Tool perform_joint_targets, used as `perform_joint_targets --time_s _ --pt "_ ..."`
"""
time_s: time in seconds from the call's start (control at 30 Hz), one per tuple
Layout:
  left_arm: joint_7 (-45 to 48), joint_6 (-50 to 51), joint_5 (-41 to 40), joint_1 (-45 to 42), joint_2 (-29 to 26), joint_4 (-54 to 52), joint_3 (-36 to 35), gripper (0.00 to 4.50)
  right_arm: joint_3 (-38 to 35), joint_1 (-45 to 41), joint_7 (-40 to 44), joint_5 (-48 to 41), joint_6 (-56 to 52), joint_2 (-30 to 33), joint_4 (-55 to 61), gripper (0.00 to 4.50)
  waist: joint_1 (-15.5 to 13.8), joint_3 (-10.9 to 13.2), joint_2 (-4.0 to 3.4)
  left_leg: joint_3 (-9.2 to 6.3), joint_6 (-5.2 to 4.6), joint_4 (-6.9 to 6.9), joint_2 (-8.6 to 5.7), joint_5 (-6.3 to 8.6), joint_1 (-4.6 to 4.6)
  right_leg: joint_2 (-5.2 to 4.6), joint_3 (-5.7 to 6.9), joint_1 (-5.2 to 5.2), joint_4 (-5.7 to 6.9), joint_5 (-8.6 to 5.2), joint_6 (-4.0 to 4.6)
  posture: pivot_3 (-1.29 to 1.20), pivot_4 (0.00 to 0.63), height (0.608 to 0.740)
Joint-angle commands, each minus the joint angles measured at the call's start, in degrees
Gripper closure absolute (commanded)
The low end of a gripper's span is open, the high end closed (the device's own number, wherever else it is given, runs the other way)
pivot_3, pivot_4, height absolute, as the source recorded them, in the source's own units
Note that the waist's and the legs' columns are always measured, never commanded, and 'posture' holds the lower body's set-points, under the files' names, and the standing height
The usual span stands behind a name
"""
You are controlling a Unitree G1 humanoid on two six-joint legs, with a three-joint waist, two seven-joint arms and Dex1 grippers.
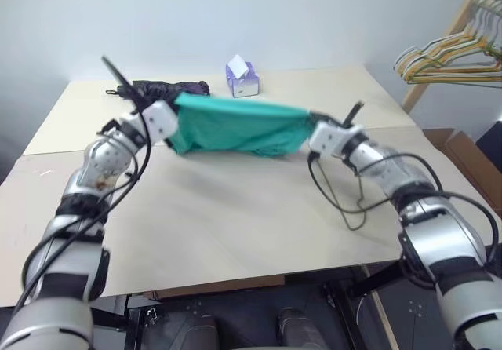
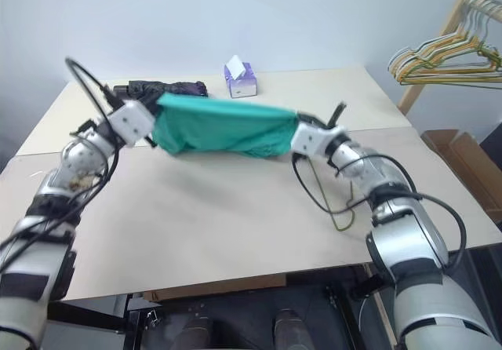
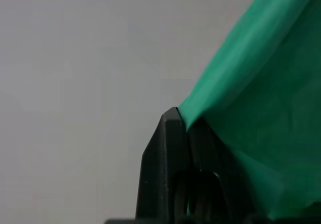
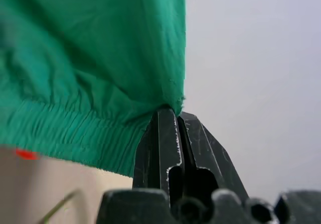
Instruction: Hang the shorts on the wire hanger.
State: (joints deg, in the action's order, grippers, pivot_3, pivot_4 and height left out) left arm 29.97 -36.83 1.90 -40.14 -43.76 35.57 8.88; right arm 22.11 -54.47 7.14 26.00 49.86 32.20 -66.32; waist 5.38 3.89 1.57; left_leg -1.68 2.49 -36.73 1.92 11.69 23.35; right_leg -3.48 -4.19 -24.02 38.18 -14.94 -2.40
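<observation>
The teal-green shorts hang stretched out above the table between my two grippers. My left gripper is shut on their left corner; in the left wrist view its fingertips pinch the cloth edge. At the right corner my right gripper is shut on the fabric just above the gathered waistband, where a small orange patch shows. The thin wire hanger lies flat on the table under my right forearm, partly hidden by it.
A purple tissue box and a black folded item sit at the back of the pale wooden table. A wooden rack with a bunch of yellow and tan hangers stands at the right, with a cardboard box below it.
</observation>
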Motion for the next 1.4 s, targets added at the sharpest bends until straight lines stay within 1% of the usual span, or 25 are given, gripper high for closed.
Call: perform_joint_targets --time_s 0.03,0.07,0.13,0.2,0.23,0.33,0.43,0.53,0.67,0.83,0.97,1.0,1.1,1.27,1.4 --pt "13.75 6.95 -11.3 6.4 -5.93 -13.89 -3.37 4.5 -1.04 2.93 6.18 -2.57 5.08 2.7 5.0 4.48 0.59 0.0 0.0 -0.01 -0.01 -0.02 0.0 0.0 -0.1 0.0 0.01 0.08 -0.08 0.0 0.0 0.05 0.0 0.74" --pt "17.55 8.83 -13.27 9.02 -7.89 -17.12 -3.49 4.5 -1.08 4.27 8.26 -3.07 5.98 3.21 6.14 4.48 0.77 0.0 -0.01 -0.01 -0.02 -0.04 0.0 0.01 -0.26 0.0 -0.02 0.2 -0.06 0.0 0.0 0.05 0.0 0.74" --pt "25.09 12.54 -16.44 13.77 -12.29 -22.81 -3.51 4.5 -1.2 6.55 11.83 -3.85 7.16 4.1 8.64 4.48 1.03 0.0 0.0 -0.04 -0.15 0.01 0.01 0.09 -0.94 0.04 0.02 0.93 -0.12 -0.02 -0.01 0.05 0.0 0.74" --pt "32.28 15.58 -18.78 17.62 -16.68 -27.03 -3.44 4.5 -1.16 8.51 14.93 -4.67 7.8 4.94 11.23 4.48 1.07 0.0 0.0 -0.03 -0.49 0.11 0.02 0.3 -1.58 0.05 0.04 1.62 -0.27 -0.05 -0.04 0.05 0.0 0.74" --pt "36.93 16.47 -19.7 19.86 -19.76 -28.96 -3.21 4.5 -0.75 9.6 16.34 -4.49 8.5 5.7 12.59 4.48 1.11 -0.01 0.0 -0.02 -0.69 0.12 0.03 0.42 -1.9 0.06 0.05 1.92 -0.35 -0.09 -0.04 0.05 0.0 0.74" --pt "45.44 18.79 -20.9 24.36 -25.84 -33.23 -3.3 4.5 -0.3 11.84 18.48 -3.16 9.44 7.24 15.94 4.48 1.03 -0.02 0.0 0.01 -0.77 0.12 0.05 0.47 -1.94 0.07 0.04 1.96 -0.38 -0.16 -0.01 0.05 0.0 0.74" --pt "50.53 21.33 -22.26 28.21 -29.43 -37.99 -3.79 4.5 -0.24 13.77 19.64 -1.96 9.96 8.58 18.81 4.48 0.72 -0.02 0.0 0.03 -0.78 0.11 0.05 0.48 -1.84 0.06 0.04 1.88 -0.37 -0.17 -0.01 0.05 0.0 0.74" --pt "51.94 23.22 -23.81 31.38 -29.93 -42.04 -5.01 4.5 0.09 15.77 20.95 -1.46 10.04 10.04 21.83 4.48 0.06 -0.02 0.0 0.09 -0.79 0.08 0.05 0.48 -1.83 0.04 0.02 1.87 -0.37 -0.17 -0.01 0.04 0.0 0.74" --pt "53.48 25.4 -25.52 36.96 -29.87 -47.72 -6.73 4.5 1.23 21.31 24.65 -2.63 10.58 12.97 27.93 4.48 -0.5 -0.04 0.04 0.12 -0.93 0.03 0.07 0.57 -1.8 0.04 0.02 1.87 -0.42 -0.19 0.0 0.03 0.0 0.74" --pt "53.78 25.16 -24.89 40.69 -28.28 -49.43 -7.8 4.5 -0.08 26.72 26.42 -4.4 7.91 14.2 34.73 4.48 -0.72 -0.05 0.05 0.23 -0.99 -0.03 0.09 0.6 -1.88 0.06 -0.08 1.89 -0.37 -0.2 0.02 0.02 0.01 0.74" --pt "54.41 24.54 -24.3 42.12 -27.22 -50.01 -7.47 4.5 -0.66 29.13 27.54 -5.74 5.58 14.48 38.19 4.48 -0.8 -0.05 0.05 0.29 -1.07 -0.02 0.11 0.65 -1.94 0.09 -0.16 1.91 -0.35 -0.24 0.07 0.01 0.012 0.74" --pt "54.15 24.48 -24.14 42.34 -26.57 -50.44 -7.16 4.29 -0.8 29.68 27.71 -6.05 4.74 14.49 38.84 4.5 -0.84 -0.05 0.05 0.29 -1.08 -0.03 0.11 0.66 -1.94 0.09 -0.16 1.9 -0.36 -0.24 0.07 0.01 0.012 0.74" --pt "53.8 26.28 -24.4 42.53 -25.73 -52.17 -7.07 3.62 -1.25 30.98 28.37 -7.03 3.47 14.92 40.68 3.8 -1.32 -0.06 0.06 0.31 -1.09 -0.04 0.1 0.67 -1.93 0.08 -0.17 1.91 -0.38 -0.24 0.07 0.01 0.016 0.74" --pt "55.32 29.14 -27.11 41.45 -25.93 -52.39 -9.35 2.04 -1.88 33.12 32.04 -10.89 1.11 16.8 44.08 2.13 -1.41 -0.06 0.06 0.33 -1.09 -0.05 0.11 0.67 -1.94 0.08 -0.18 1.91 -0.37 -0.25 0.07 0.01 0.014 0.74" --pt "55.68 34.64 -31.9 36.89 -25.11 -51.17 -11.72 0.78 -2.92 35.51 37.09 -16.7 -3.39 19.08 47.18 0.79 -1.57 -0.09 0.11 0.32 -1.1 -0.06 0.1 0.67 -1.93 0.07 -0.16 1.93 -0.4 -0.25 0.06 0.01 0.011 0.74"
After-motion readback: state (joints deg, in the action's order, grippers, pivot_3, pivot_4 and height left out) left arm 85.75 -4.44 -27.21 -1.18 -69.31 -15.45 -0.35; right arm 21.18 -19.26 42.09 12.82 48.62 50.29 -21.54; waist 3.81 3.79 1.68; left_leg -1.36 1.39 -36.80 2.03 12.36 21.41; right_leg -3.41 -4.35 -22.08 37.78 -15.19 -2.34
